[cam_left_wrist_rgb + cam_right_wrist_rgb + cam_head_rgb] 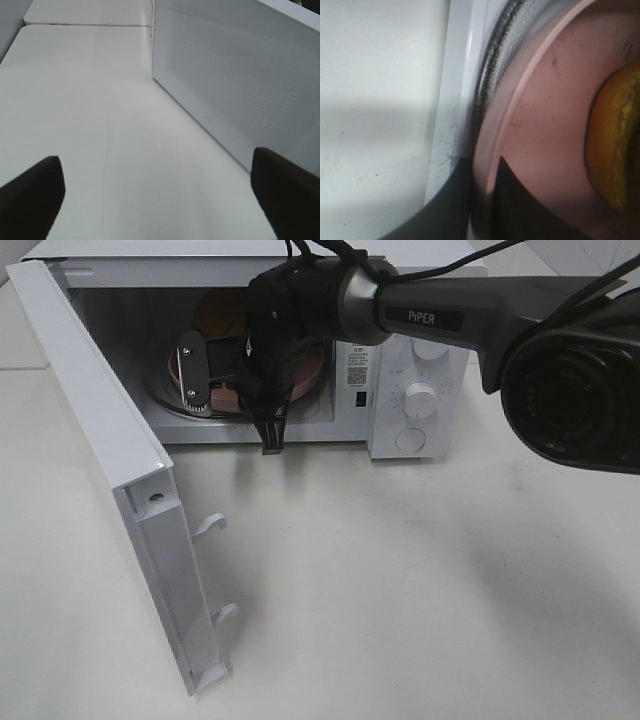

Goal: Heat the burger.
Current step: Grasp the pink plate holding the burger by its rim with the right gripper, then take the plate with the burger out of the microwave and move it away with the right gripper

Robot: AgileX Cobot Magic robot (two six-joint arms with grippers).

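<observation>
Pink plate (545, 115) rim sits pinched in the right gripper (492, 200) inside the microwave (420, 360), carrying the burger (615, 150) for heating; the left gripper (155, 200) hangs wide open, empty.

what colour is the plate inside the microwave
Pink, clearest in the right wrist view: plate.

The microwave (420, 360) looks like smooth white painted metal, its side panel (240, 85) finely dotted and matt. The table (400, 580) is matt white, lightly scuffed. The pink plate (550, 115) seems smooth plastic with fine scratches. The burger (615, 150) bun looks glossy. The arm (470, 310) casing is dark matt plastic.
</observation>
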